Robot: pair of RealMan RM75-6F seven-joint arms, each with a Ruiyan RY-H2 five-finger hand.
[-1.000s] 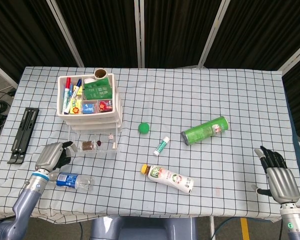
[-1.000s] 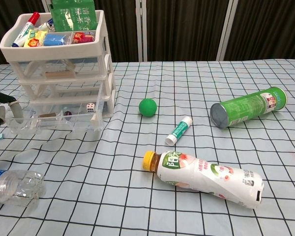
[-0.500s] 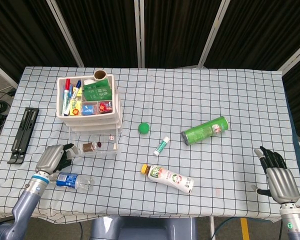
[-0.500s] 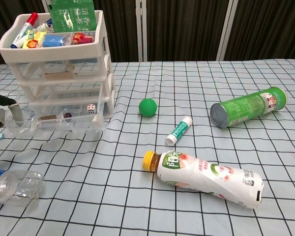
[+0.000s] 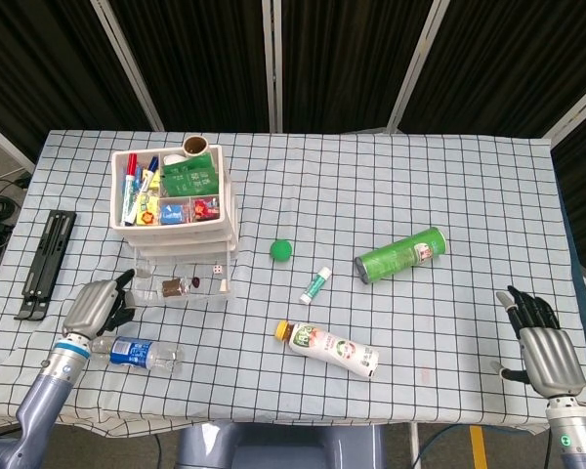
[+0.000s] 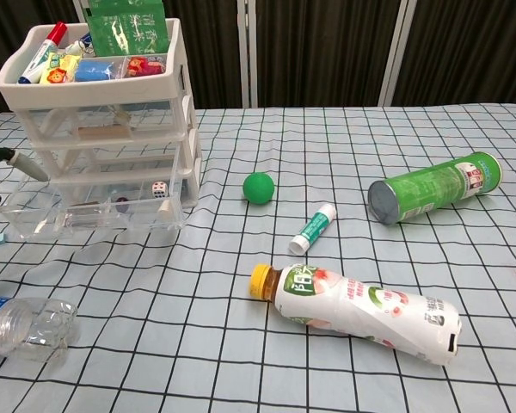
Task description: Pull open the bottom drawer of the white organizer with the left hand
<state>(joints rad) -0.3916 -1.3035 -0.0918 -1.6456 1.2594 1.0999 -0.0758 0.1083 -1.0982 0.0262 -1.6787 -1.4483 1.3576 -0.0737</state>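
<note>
The bottom drawer (image 5: 184, 284) of the white organizer (image 5: 176, 200) stood pulled out toward the robot, a die and small dark items inside. The left hand (image 5: 96, 306) lay just left of the drawer's front corner, fingers extended and apart, gripping nothing; whether a fingertip touched the drawer could not be determined. A clear water bottle (image 5: 142, 353) lay just right of and nearer than that hand. The right hand (image 5: 544, 343) rested far to the right, fingers spread, holding nothing.

The clear bottom drawer (image 6: 90, 217) is pulled out from the white organizer (image 6: 103, 112); a die and small items are held inside.
</note>
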